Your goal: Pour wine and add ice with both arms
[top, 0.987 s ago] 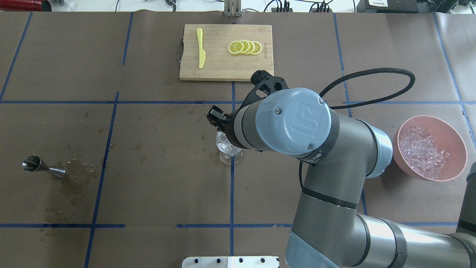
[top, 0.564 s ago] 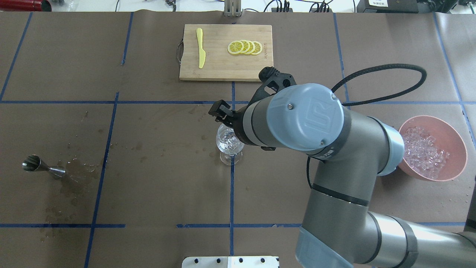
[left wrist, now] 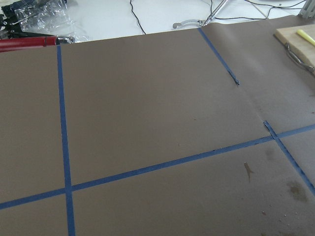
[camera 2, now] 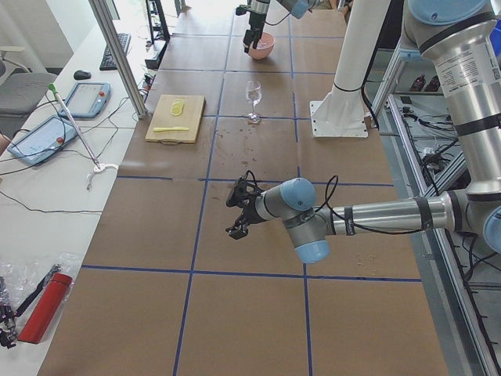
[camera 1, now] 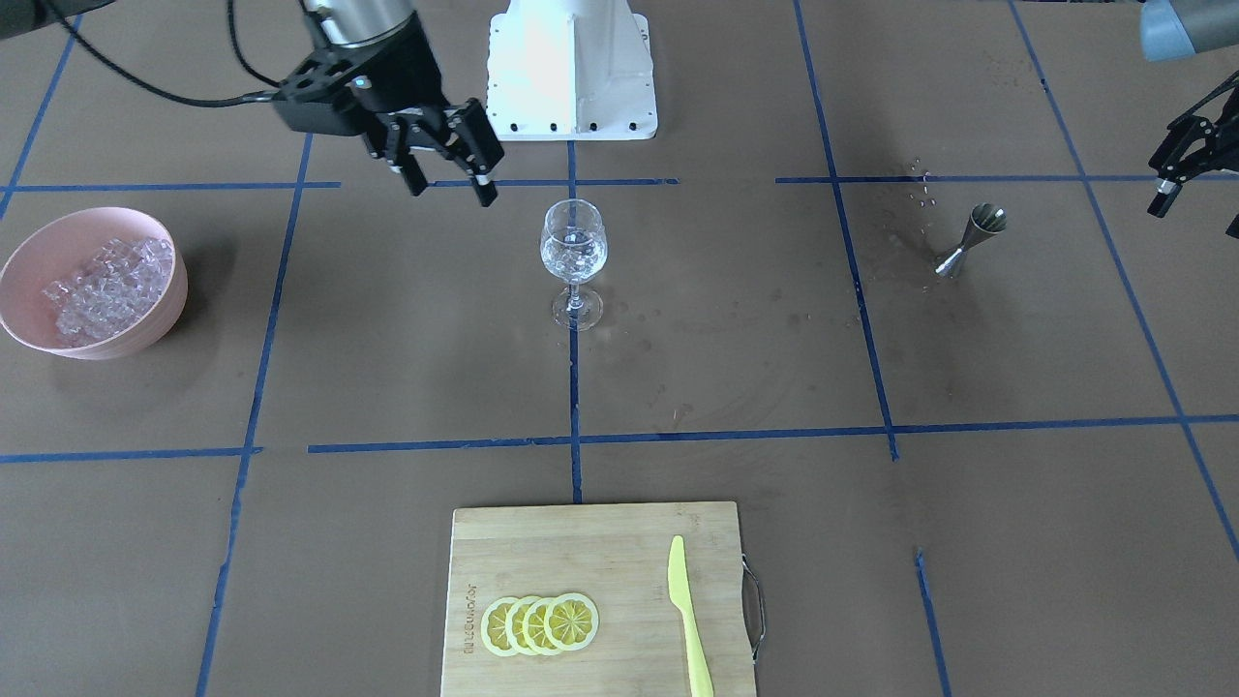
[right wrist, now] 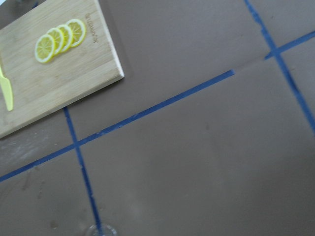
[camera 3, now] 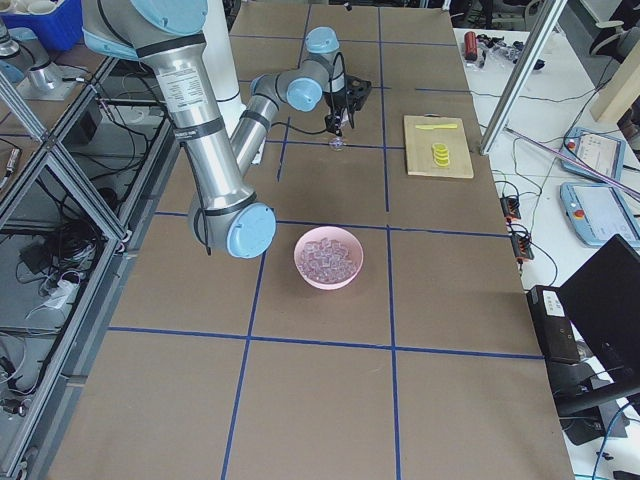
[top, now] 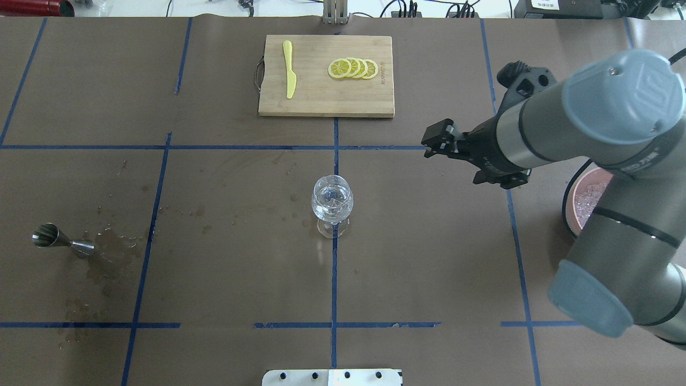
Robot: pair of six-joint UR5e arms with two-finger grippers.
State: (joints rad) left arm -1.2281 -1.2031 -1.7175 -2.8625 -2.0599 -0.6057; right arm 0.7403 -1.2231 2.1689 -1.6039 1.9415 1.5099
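The clear stemmed glass (top: 332, 201) stands upright at the table's middle and also shows in the front view (camera 1: 573, 250). Its bowl holds ice cubes and glints of clear wine. More ice (camera 1: 97, 281) fills a pink bowl (camera 1: 145, 324). My right gripper (camera 1: 452, 189) hangs open and empty above the table, apart from the glass on its bowl side, and shows in the overhead view (top: 435, 143). My left gripper (camera 1: 1195, 218) is open and empty at the far left end, above bare paper past the jigger, and shows in the left view (camera 2: 235, 214).
A steel jigger (top: 56, 239) stands beside a wet patch (top: 110, 257) on the left. A bamboo cutting board (top: 316, 102) at the far edge carries lemon slices (top: 352, 68) and a yellow knife (top: 289, 69). The right arm hides most of the pink bowl (top: 581, 182) in the overhead view.
My right arm has swung from over the glass out to the right, towards the pink bowl. The glass stays upright in place with ice in it.
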